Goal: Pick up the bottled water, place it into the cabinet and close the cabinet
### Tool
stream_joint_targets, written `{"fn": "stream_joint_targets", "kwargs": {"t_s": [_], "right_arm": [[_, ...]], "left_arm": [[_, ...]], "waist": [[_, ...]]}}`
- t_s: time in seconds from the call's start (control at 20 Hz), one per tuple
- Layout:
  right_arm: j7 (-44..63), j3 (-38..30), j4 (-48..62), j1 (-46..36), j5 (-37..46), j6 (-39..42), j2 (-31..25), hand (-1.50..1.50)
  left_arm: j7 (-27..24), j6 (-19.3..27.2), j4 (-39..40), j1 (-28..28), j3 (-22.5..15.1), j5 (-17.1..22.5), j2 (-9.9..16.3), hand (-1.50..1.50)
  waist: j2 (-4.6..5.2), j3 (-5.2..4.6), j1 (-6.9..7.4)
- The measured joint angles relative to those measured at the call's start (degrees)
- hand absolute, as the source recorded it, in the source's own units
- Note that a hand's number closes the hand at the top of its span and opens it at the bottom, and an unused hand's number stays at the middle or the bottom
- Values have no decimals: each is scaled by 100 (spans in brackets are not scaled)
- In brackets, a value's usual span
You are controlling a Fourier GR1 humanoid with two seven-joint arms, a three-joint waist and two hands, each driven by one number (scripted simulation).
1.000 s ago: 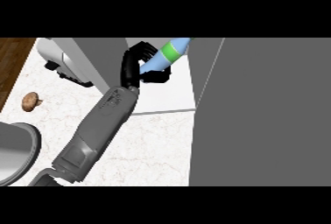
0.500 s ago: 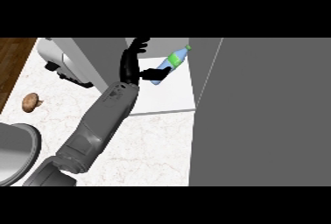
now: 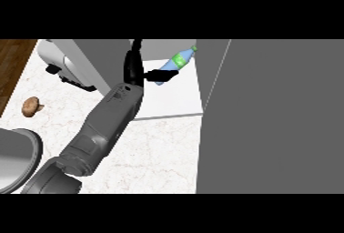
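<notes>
the left hand (image 3: 138,68) is reaching into the cabinet (image 3: 269,113) with fingers straight up and thumb jutting right, holding nothing. the bottle (image 3: 176,63) is lying tilted just right of the hand, its lower end touching the thumb tip, on the shelf.

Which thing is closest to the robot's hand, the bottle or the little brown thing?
The bottled water, leaning in the cabinet right at the left hand. The brown thing lies far off on the counter.

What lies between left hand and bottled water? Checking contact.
Nothing, in the head view: the thumb of the left hand meets the bottled water.
</notes>
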Motion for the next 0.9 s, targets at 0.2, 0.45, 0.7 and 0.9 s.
{"fn": "stream_joint_targets", "kwargs": {"t_s": [0.2, 0.45, 0.7, 0.9], "right_arm": [[-47, -8, 4, 44, 29, -9, -19, -150], [-104, -32, -54, 145, 62, -32, -58, -150], [-207, -44, -99, 261, 87, -45, -90, -150], [-126, -1, -163, 256, 153, -180, -32, -150]], "left_arm": [[-397, -343, -73, 1, 218, 170, 2, -150], [-958, -1031, -274, 41, 542, 469, -29, -150], [-1414, -1685, -409, 90, 675, 589, -130, -150], [-1653, -2060, -557, 175, 610, 613, -184, -150]], "waist": [[6, -9, 13], [11, -19, 64], [-19, -5, 153], [-42, 7, 223]]}}
